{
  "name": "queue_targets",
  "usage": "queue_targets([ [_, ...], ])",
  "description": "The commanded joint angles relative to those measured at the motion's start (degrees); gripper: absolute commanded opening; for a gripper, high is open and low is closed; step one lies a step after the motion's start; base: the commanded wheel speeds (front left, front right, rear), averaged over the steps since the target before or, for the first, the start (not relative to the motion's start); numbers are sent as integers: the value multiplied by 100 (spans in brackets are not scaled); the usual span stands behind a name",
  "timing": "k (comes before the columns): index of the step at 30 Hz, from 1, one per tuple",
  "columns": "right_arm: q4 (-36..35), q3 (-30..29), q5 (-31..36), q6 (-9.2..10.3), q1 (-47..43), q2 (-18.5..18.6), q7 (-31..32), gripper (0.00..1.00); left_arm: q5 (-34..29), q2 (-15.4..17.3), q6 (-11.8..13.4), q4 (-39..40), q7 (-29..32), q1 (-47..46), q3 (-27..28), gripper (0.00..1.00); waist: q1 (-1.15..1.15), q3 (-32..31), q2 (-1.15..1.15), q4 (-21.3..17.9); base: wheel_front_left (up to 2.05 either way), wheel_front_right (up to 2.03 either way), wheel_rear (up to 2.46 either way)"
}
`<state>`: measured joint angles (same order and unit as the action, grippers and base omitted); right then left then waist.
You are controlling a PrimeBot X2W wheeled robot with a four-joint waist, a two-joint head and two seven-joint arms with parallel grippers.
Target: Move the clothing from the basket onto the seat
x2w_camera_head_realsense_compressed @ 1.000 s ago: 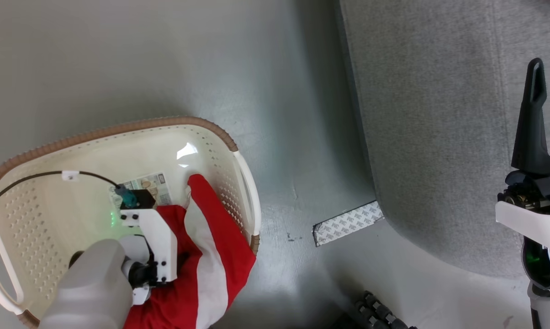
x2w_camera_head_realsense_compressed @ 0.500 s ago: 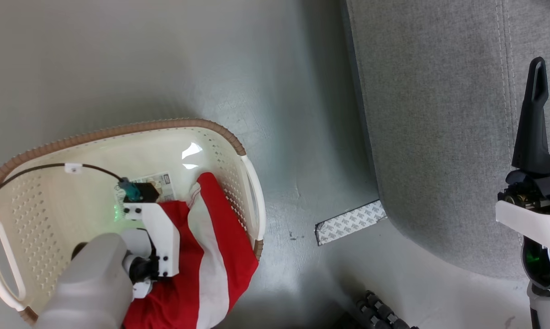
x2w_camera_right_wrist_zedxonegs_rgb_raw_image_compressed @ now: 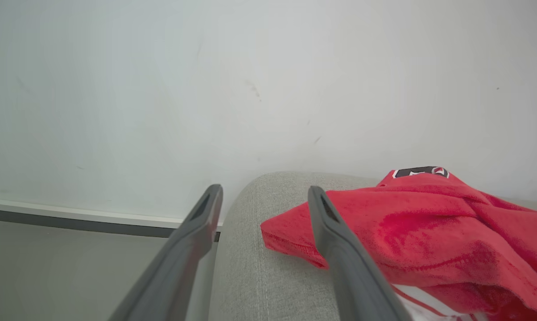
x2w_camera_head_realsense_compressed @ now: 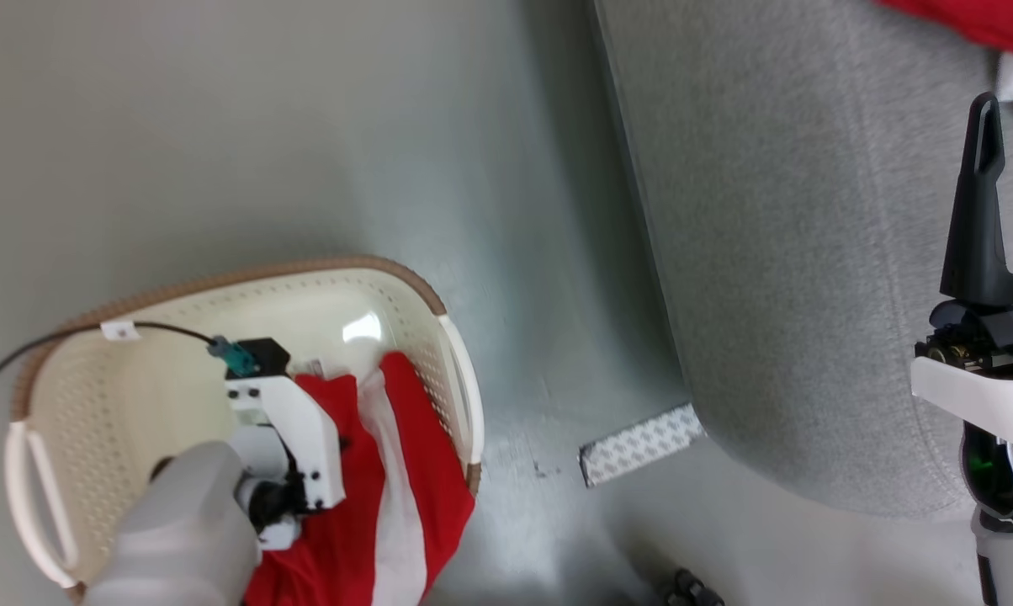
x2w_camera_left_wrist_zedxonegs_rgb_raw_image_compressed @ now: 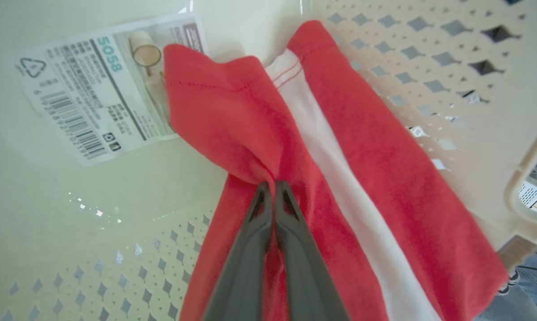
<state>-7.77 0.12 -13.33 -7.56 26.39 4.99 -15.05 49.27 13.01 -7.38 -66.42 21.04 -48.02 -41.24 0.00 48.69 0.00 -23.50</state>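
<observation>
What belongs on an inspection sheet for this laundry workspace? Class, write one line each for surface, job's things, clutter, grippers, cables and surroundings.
surface: smooth, glossy grey floor.
job's things: cream basket on the floor holds a red-and-white garment; another red garment lies on the grey seat.
clutter: printed label on the basket's bottom; patterned strip on the floor at the seat's corner.
grippers: left gripper shut, pinching a fold of the red-and-white garment; right gripper open and empty, by the seat's edge.
cables: black cable crosses over the basket to the left wrist.
surroundings: pale wall behind the seat.
</observation>
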Motion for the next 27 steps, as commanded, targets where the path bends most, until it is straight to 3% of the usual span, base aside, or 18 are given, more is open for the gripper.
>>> queue_targets([
  [1,42,-26,33,15,-31,65,-17,100,107,-30,-12,27,-50,131,-25,0,0,-362,0,120,0,0,0],
  [12,353,69,35,15,-259,412,-17,100,700,-333,-12,555,-686,685,-303,0,0,-1804,0,576,0,0,0],
  [27,792,306,-107,15,-770,828,-17,100,1544,-265,-12,1577,-1864,1507,-794,0,0,-3631,0,1204,0,0,0],
])
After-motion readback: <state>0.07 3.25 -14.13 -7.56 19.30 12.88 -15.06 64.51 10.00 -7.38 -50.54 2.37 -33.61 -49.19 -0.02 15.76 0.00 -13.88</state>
